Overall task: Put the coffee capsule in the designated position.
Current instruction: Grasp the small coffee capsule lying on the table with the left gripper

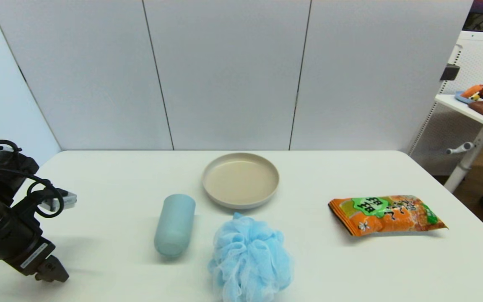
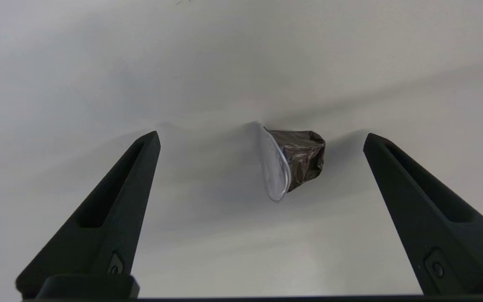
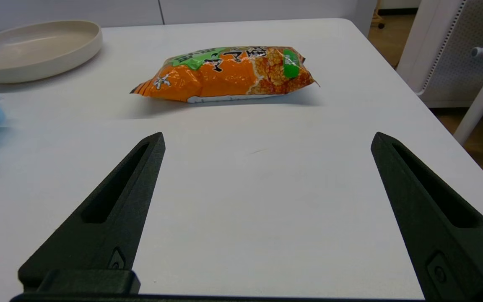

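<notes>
Left pincer, spread, frames coffee capsule, seemingly untouched.

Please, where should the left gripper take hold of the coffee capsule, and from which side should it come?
Probably on the dark crumpled body, not the thin clear rim. The coffee capsule lies on its side on the white table, between the fingers of the open left gripper. Coming straight down from above, one finger would meet the rim face, the other the base.
</notes>
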Controlling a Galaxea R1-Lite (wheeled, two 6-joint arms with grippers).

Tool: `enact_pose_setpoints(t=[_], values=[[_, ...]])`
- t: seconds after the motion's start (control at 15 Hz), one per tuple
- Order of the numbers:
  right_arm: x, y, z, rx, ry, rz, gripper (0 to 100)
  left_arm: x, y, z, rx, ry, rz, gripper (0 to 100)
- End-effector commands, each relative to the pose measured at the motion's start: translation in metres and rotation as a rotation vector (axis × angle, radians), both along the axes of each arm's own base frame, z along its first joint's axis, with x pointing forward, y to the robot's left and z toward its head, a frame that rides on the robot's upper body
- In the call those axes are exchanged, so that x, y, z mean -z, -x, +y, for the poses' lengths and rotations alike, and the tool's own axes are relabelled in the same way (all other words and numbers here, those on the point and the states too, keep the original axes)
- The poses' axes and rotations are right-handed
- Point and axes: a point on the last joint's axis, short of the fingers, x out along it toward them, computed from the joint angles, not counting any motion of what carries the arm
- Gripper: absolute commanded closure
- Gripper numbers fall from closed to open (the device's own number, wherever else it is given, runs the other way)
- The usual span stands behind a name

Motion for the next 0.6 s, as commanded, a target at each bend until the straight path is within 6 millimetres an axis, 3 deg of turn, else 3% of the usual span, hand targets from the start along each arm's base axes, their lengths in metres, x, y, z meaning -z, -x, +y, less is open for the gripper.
enact_pose_setpoints(t=[0.07, 0.2, 0.27, 0.6], values=[[-0.0001, -0.0001, 0.0, 0.0, -0.001, 0.001, 0, 0.0001, 0.001, 0.0001, 0.002, 0.001, 0.004, 0], [-0.0001, -0.0001, 0.0, 0.0, -0.001, 0.001, 0, 0.0013, 0.0019, -0.0001, 0.002, 0.002, 0.01, 0], [-0.0001, -0.0001, 0.0, 0.0, -0.001, 0.001, 0, 0.0016, 0.0021, -0.0001, 0.002, 0.002, 0.012, 100], [-0.0001, -0.0001, 0.0, 0.0, -0.001, 0.001, 0, 0.0033, 0.0015, -0.0004, 0.004, 0.004, 0.019, 100]])
